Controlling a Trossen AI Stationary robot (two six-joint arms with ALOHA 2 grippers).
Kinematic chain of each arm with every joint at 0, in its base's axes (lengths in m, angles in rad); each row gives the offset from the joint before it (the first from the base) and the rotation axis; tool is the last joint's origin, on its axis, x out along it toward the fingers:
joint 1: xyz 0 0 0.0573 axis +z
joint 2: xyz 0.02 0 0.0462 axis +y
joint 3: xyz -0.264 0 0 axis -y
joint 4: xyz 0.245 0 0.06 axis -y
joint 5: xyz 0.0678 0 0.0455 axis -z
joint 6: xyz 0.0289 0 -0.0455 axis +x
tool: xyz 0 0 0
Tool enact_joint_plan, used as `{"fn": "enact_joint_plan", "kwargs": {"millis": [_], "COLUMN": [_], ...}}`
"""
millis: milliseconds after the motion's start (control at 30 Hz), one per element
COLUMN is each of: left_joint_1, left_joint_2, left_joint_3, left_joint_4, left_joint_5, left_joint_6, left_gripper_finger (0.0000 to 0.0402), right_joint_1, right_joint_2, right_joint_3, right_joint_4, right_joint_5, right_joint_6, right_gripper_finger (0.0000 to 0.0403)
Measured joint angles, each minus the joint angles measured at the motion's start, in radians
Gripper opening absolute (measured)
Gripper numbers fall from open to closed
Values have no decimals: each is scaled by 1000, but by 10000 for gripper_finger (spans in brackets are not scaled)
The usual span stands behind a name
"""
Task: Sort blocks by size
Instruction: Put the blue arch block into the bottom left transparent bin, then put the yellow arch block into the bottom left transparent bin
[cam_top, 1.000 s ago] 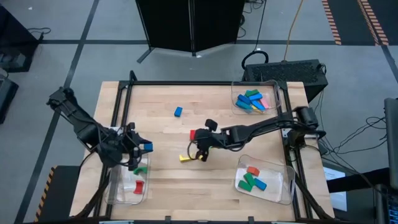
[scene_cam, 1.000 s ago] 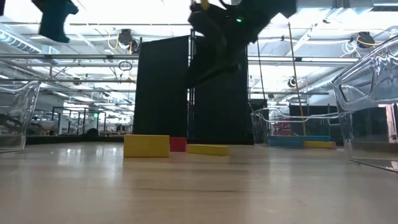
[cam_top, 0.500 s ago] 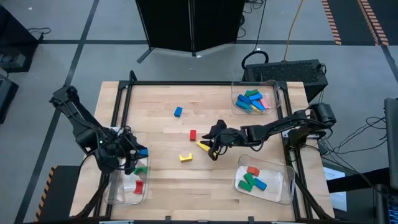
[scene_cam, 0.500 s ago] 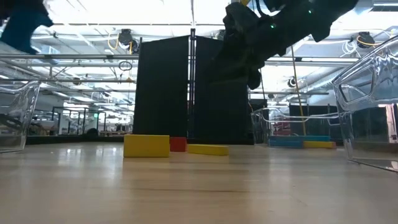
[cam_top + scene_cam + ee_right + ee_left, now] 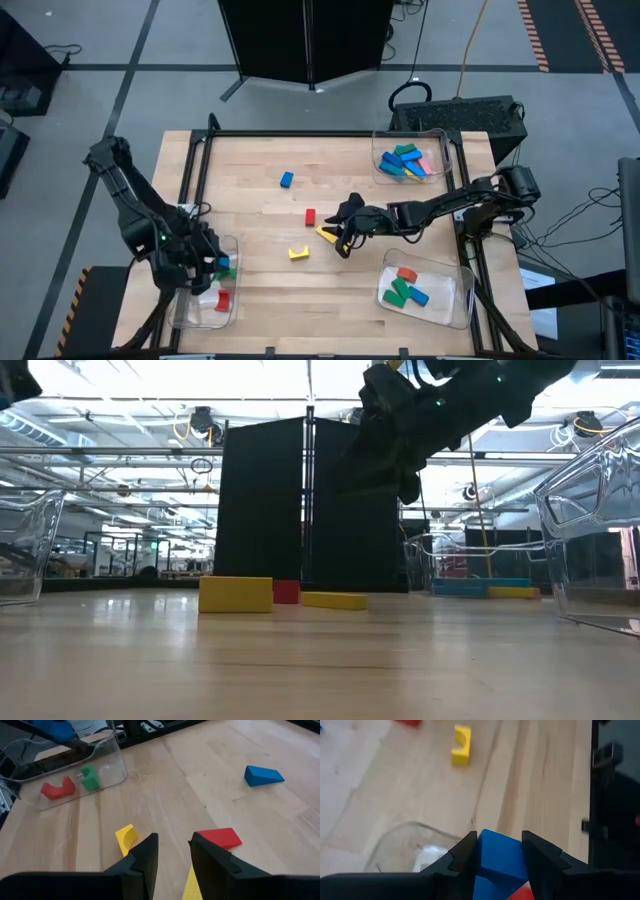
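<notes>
My left gripper (image 5: 215,262) is shut on a blue block (image 5: 500,862) and hangs over the clear tray (image 5: 190,310) at the near left. A green block (image 5: 227,272) and a red one (image 5: 222,297) lie in that tray. My right gripper (image 5: 343,243) is open in the middle of the table. It stands well above a long yellow block (image 5: 328,235), which lies flat on the wood and shows in the gap between the fingers (image 5: 191,880). A yellow arch block (image 5: 297,253), a red block (image 5: 310,215) and a blue block (image 5: 287,180) also lie loose. My left gripper pinches the blue block by two opposite sides (image 5: 483,856) between its two fingers. The fingers slant down from the table's left. The block is lifted clear, above the tray's rim (image 5: 405,827).
A clear tray (image 5: 445,145) at the far right holds several blue, green and pink blocks. Another tray (image 5: 455,305) at the near right holds a red, two green and a blue block. Black rails run along the table's left, right and far edges.
My left gripper has carried the blue block toward the table's near edge and down, rolling its wrist, until it hangs over the near-left tray. My right gripper drew back toward the table's right edge from over the yellow blocks, then kept still. The loose blocks have not moved.
</notes>
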Motion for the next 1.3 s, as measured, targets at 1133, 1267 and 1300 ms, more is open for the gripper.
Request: {"fn": "enact_joint_plan", "kwargs": {"millis": [1133, 1267, 1300], "left_joint_1": [-48, -48, -48], "left_joint_2": [220, 252, 260], "left_joint_3": [-2, -2, -2], "left_joint_4": [-50, -63, -71], "left_joint_5": [202, 235, 239], "left_joint_6": [-51, -51, -51], "left_gripper_finger": [184, 236, 246], "right_joint_1": [2, 2, 2], "right_joint_2": [1, 1, 1], "right_joint_3": [0, 0, 0], "right_joint_4": [-16, -19, -19], "right_joint_5": [0, 0, 0], "right_joint_6": [34, 34, 34], "right_gripper_finger": [107, 107, 107]}}
